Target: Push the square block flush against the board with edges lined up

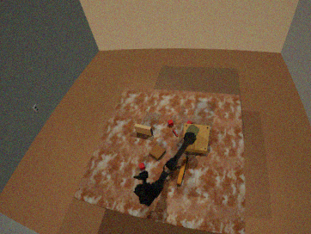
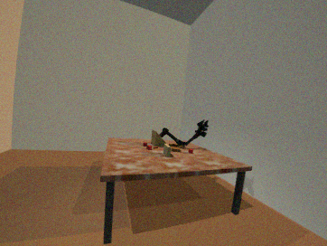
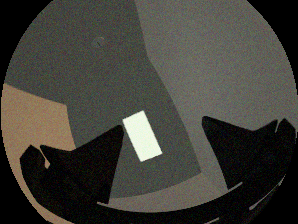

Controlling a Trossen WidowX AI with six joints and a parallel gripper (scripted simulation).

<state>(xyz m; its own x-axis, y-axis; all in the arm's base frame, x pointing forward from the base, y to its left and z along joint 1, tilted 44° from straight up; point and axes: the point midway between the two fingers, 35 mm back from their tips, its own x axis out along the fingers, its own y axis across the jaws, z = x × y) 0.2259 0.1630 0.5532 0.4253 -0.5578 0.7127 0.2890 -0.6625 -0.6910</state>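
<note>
A flat tan square block [image 1: 157, 151] lies near the middle of the mottled table [image 1: 215, 107] [image 2: 135, 165]. A narrow orange board [image 1: 182, 170] lies to its right, close to the arm's yellow base plate [image 1: 204, 134], with a clear gap between block and board. My gripper [image 1: 142, 182] [image 2: 202, 123] [image 3: 162, 125] is open and empty. It is raised high above the table's front left part, well clear of both. The wrist view shows only walls and a bright ceiling panel between the fingers.
A thicker tan box [image 1: 143, 130] stands left of the block toward the back. Small red cubes [image 1: 170, 123] [image 1: 142, 166] are scattered on the table. The arm's links [image 1: 180, 150] pass left of the board.
</note>
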